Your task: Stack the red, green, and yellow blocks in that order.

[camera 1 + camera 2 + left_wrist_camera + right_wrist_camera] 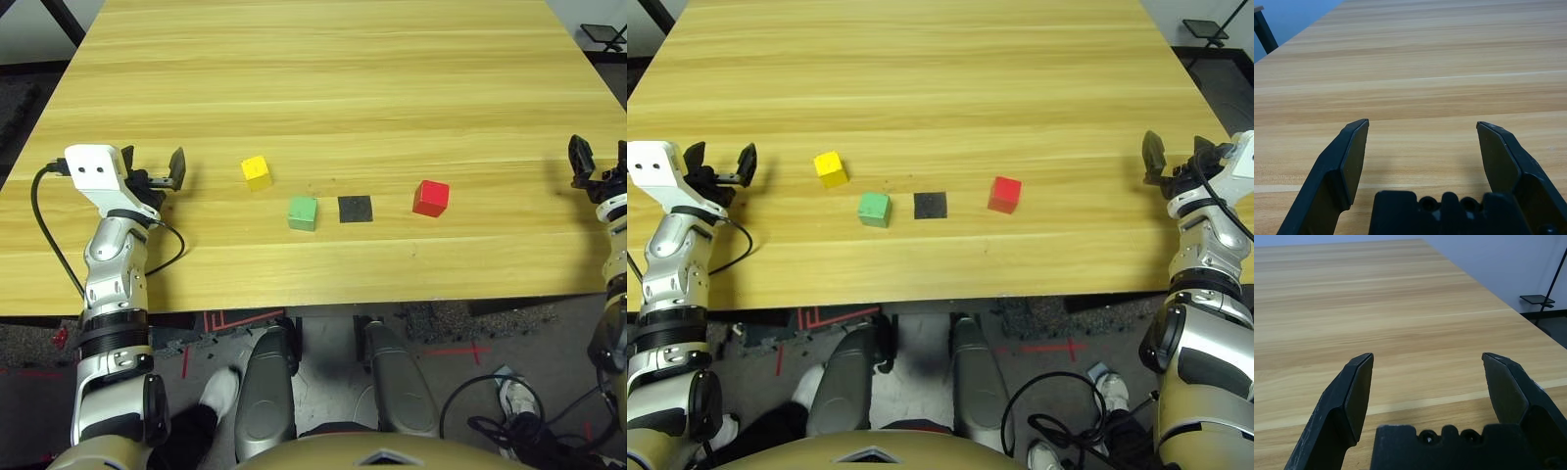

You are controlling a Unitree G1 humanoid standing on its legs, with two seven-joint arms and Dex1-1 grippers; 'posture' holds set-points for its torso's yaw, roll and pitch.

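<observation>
Three cubes lie apart on the wooden table near its front edge. The yellow block is furthest left, the green block just right of it and nearer me, and the red block further right. My left gripper hovers open at the table's left side, well left of the yellow block, with nothing between its fingers. Over the table's right edge, well right of the red block, my right gripper is also open and empty, its fingers spread wide.
A flat black square patch lies on the table between the green and red blocks. A black cable loops beside my left forearm. The wide far half of the table is bare wood. A person's white shoe shows under the table's front edge.
</observation>
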